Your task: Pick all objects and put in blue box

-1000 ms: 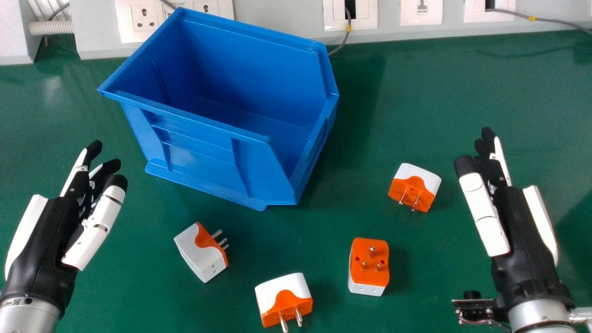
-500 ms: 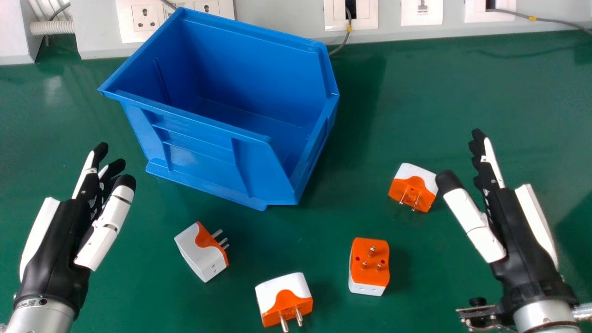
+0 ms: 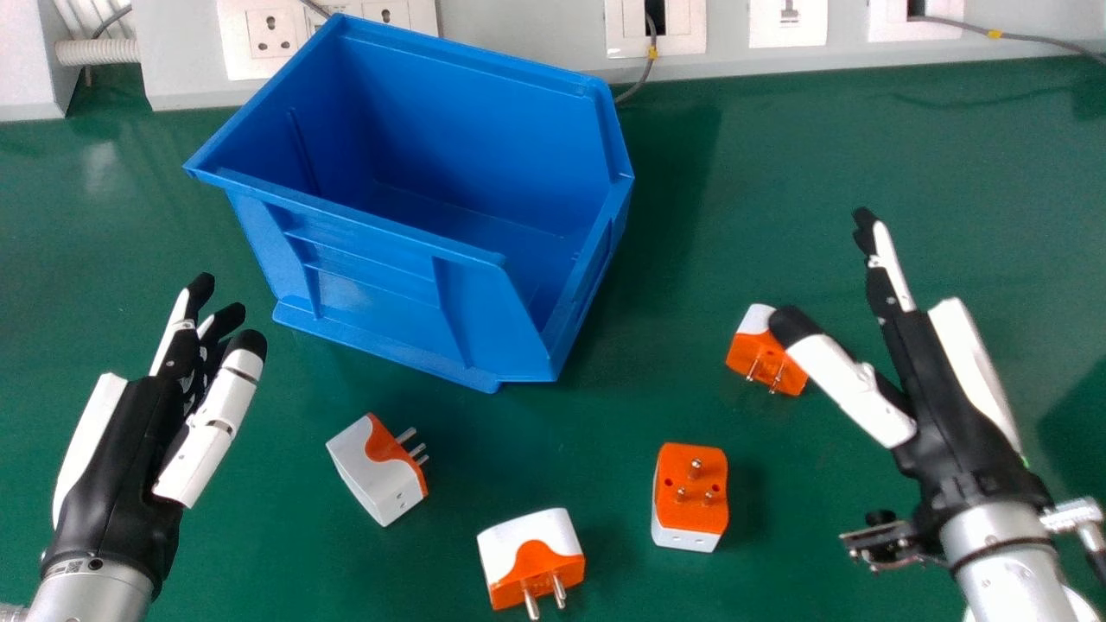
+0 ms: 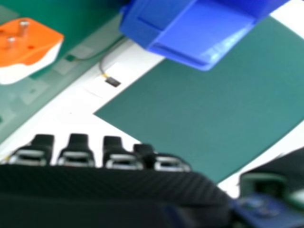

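Plug adapters (image 3: 378,475), four of them, lie on the table (image 3: 795,173) outside the blue box (image 3: 371,294), so we judge all packing remains, our left hand (image 3: 121,458) and right hand (image 3: 942,415) open and empty.

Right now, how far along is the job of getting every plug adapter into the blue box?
Done: nothing; all four adapters lie on the green table, outside the blue box. In hand: nothing; the left hand and right hand are open, the right thumb overlapping the farthest adapter in the head view, contact unclear. Remaining: all four.
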Tool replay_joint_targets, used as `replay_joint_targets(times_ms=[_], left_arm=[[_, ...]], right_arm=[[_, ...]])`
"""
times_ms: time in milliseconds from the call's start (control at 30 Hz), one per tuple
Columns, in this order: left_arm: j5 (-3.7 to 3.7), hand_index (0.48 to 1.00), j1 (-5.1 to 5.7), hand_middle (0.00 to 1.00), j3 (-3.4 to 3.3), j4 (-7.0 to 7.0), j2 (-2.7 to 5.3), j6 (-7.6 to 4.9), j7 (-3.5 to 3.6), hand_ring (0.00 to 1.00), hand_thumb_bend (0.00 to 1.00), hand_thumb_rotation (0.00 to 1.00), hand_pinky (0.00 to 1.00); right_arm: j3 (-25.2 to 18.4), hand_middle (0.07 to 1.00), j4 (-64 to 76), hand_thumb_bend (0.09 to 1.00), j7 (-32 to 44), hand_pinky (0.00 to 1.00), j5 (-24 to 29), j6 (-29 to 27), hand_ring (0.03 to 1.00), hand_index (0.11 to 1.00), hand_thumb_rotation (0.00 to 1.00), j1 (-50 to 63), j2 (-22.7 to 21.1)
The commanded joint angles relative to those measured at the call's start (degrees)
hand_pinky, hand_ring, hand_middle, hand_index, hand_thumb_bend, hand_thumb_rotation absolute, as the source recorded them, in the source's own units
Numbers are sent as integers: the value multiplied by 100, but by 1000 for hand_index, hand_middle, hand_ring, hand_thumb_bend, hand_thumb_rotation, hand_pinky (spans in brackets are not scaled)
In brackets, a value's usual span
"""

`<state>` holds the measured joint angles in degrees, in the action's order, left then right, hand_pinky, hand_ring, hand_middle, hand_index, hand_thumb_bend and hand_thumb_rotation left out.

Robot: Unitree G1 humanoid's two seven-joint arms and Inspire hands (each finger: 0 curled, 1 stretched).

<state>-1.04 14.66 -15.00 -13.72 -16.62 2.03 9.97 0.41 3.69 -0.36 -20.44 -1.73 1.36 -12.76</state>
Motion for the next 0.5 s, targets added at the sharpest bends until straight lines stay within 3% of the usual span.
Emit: replay_joint_targets(times_ms=[0,467], left_arm=[[35,1000,-34,958,-15,-136,-35,-18,-34,939,282,816,861],[30,997,-85,955,-20,-100,-67,-27,-24,936,305,819,859]], right_arm=[[18,1000,36,644,-106,1000,-38,34,1000,1000,882,-159,8],[320,1000,132,668,-635,1000,-671,247,1000,1000,851,-148,149]])
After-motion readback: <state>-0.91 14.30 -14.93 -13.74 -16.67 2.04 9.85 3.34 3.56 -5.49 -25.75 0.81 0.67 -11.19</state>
